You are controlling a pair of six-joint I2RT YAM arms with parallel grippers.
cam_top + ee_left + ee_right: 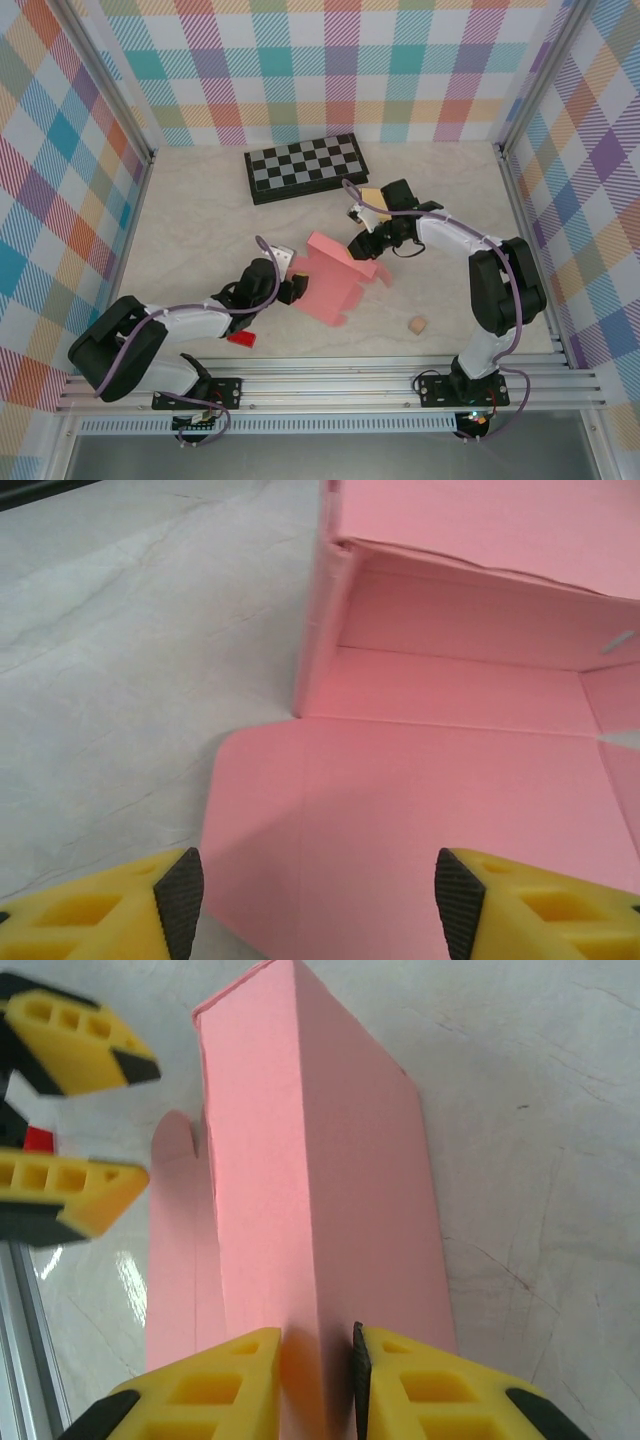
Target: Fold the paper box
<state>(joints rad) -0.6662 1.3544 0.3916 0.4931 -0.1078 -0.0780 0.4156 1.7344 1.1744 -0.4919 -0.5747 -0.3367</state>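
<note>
Partly folded, flaps left

At the middle of the desk (200, 220), the paper box (335, 280) has one wall (320, 1160) upright, pinched by the right claw (318, 1350). The left claw (310, 890) hangs released over a flat flap (400, 810); remaining walls look unfolded.

Paper box (450, 780) partly beyond the left wrist view's edge; tan lump (417, 325) too tiny for naming.

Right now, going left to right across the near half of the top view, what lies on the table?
Red block → pink box → tan block.
</note>
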